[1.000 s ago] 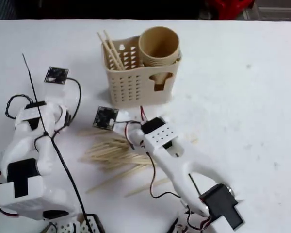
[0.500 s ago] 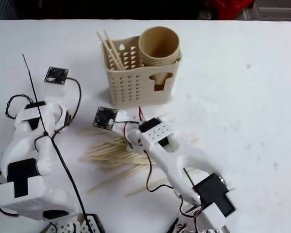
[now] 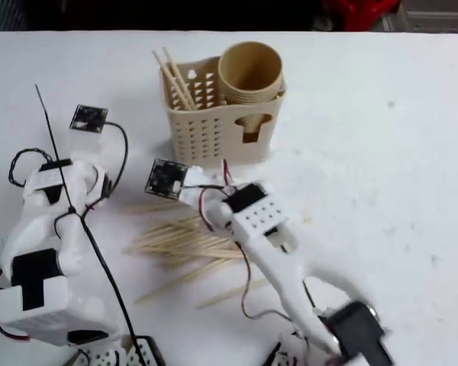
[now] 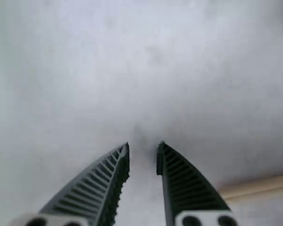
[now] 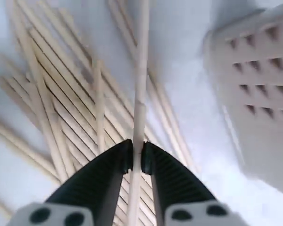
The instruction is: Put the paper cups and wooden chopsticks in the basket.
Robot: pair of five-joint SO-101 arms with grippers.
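Two pale wooden chopsticks are clamped between the fingers of the right gripper (image 5: 137, 162) at a loose pile of chopsticks (image 3: 179, 244) on the white worktop (image 3: 382, 152), near the cream perforated plastic basket (image 3: 214, 133) in which stacked tan paper cups (image 3: 250, 72) are stood; the left gripper (image 4: 142, 157) is seen with fingers parted, grasping nothing

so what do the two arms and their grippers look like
The left arm and right arm are white shells with black motor blocks and loose black and red cables. The left gripper and right gripper have dark ribbed tapering fingers.
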